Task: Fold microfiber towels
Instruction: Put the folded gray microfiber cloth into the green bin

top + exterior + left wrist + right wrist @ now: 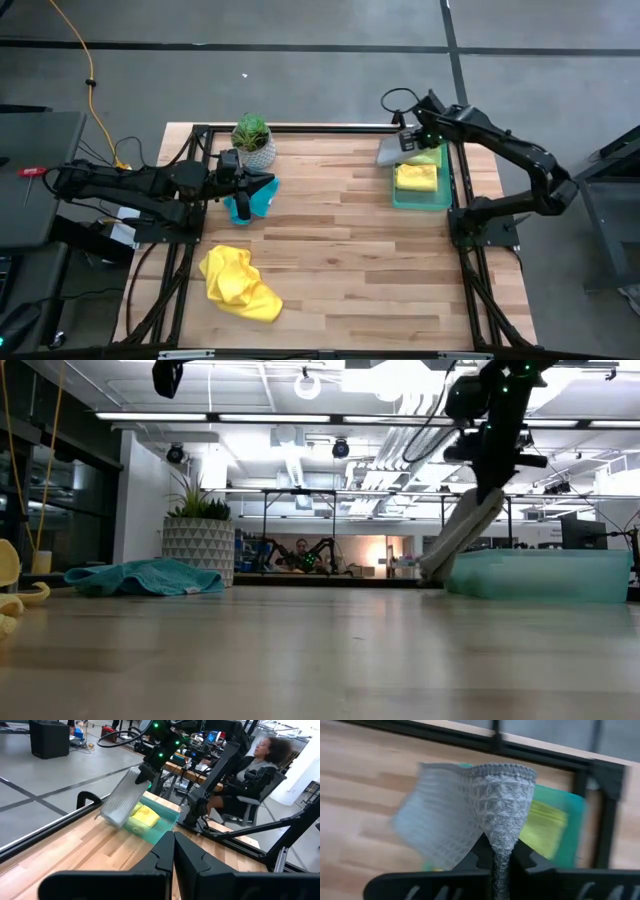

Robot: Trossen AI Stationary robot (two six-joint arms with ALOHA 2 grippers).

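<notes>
Wooden table: right gripper pinches grey-white towel; writing unreadable.

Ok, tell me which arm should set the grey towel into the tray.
Right. Its tool is shut on the grey towel, hanging at the green tray. The left tool is shut, over the teal towel across the table.

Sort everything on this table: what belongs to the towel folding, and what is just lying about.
Belongs to the job:
- grey towel, pinched in the right gripper over the tray
- folded yellow towel in the tray
- lime green towel in the tray
- teal towel under the shut left gripper
- crumpled yellow towel
- green tray

Lying about:
- potted plant
</notes>
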